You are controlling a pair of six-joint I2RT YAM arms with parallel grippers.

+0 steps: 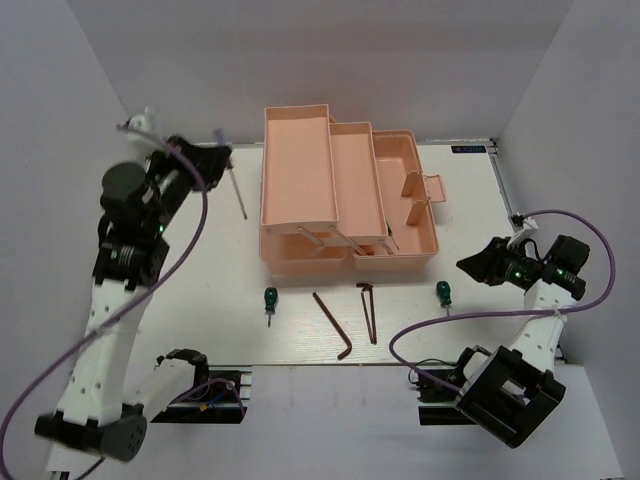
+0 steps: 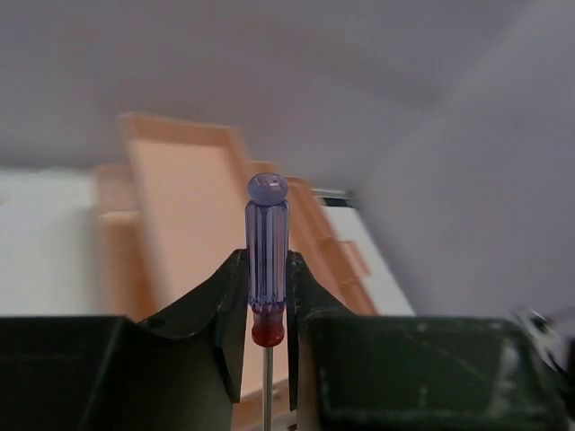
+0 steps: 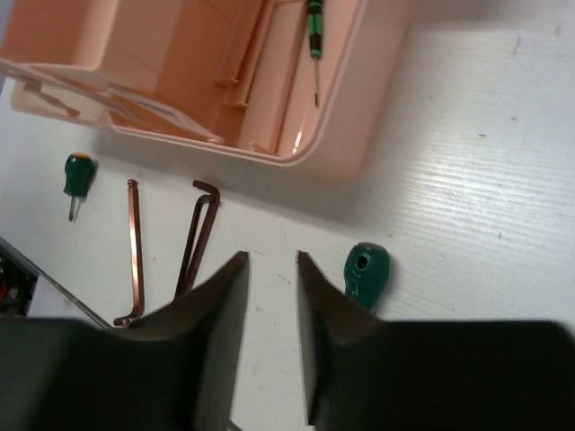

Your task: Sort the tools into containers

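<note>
Left claw (image 2: 267, 265): mine, clamped on the handle of the purple driver (image 2: 267, 235), lifted off the tabletop (image 1: 470, 200).
Toolbox (image 1: 297, 165): lies to my claw's right, long tray nearest.
Driver axis: roughly along that tray's length.

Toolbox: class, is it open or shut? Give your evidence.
Open. The toolbox has its trays fanned out in steps, and the right wrist view looks into its bottom compartment, where a green-handled driver lies.
</note>
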